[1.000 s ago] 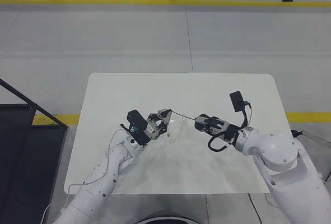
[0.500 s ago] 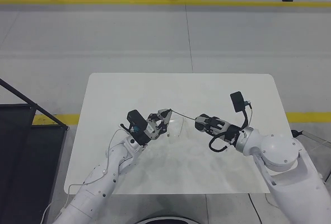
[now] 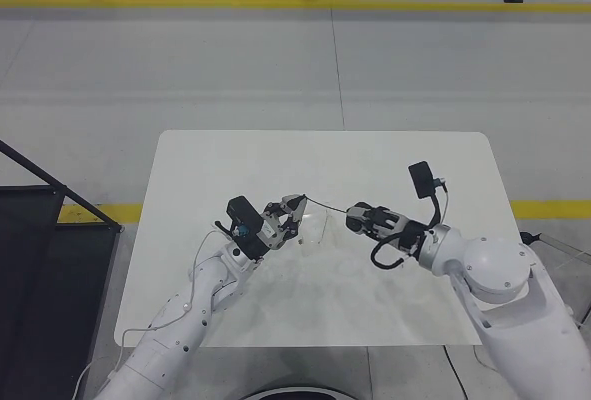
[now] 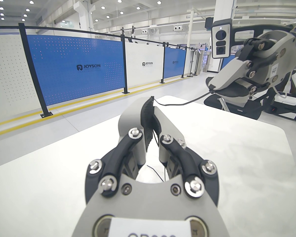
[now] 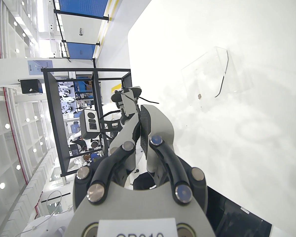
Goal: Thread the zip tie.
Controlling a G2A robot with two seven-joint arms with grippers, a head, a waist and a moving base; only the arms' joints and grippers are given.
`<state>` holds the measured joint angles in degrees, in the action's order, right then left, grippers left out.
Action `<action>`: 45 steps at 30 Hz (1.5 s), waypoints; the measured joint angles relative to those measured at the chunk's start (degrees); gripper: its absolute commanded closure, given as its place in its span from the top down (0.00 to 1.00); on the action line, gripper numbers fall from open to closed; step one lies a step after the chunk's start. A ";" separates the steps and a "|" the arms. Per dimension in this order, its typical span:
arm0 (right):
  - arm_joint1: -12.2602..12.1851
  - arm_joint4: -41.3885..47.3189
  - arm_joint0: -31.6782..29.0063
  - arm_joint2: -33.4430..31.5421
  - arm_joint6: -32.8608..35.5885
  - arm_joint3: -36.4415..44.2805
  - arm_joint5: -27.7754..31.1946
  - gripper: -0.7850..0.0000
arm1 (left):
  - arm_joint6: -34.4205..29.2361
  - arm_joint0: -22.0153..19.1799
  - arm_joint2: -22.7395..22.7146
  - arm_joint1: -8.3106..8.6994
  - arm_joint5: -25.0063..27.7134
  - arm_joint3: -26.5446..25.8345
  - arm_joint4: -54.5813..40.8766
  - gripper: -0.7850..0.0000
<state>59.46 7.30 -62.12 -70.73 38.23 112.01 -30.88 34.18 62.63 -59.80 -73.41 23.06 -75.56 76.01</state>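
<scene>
A thin black zip tie [image 3: 325, 204] spans the gap between my two grippers above the middle of the white table [image 3: 425, 290]. My left gripper [image 3: 297, 202] is shut on one end; in the left wrist view the tie [image 4: 180, 104] runs from its tips [image 4: 151, 99] across to the right gripper [image 4: 211, 88]. My right gripper [image 3: 351, 214] is shut on the other end. In the right wrist view its closed tips [image 5: 141, 107] meet the tie [image 5: 150, 100], with the left gripper [image 5: 123, 94] just beyond.
A clear plastic box [image 3: 315, 232] sits on the table just below the grippers; the right wrist view shows its rim [image 5: 202, 57] and another black tie [image 5: 223, 77] lying inside. A black fence panel [image 3: 25, 260] stands beside the table's left edge.
The right gripper has edged slightly toward the left gripper. The left arm has not moved.
</scene>
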 measured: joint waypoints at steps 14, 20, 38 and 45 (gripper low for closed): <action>0.67 3.34 -1.23 0.19 -4.04 -0.16 7.81 0.00 | 0.00 0.00 0.00 0.00 0.00 0.00 0.00 0.00; 0.78 4.39 -2.03 -0.38 -4.46 -0.11 10.03 0.00 | 0.00 0.00 0.00 0.00 0.00 0.00 0.00 0.00; 0.44 1.30 -4.11 -1.39 -3.05 1.26 7.12 0.00 | 0.00 0.00 0.00 0.00 0.00 0.00 0.00 0.00; 0.40 0.65 -4.69 -1.46 -2.69 0.85 7.10 0.00 | 0.00 0.00 0.00 0.00 0.00 0.00 0.00 0.00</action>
<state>59.86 7.95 -66.81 -72.19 35.54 112.85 -23.78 34.18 62.63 -59.80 -73.41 23.06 -75.56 76.01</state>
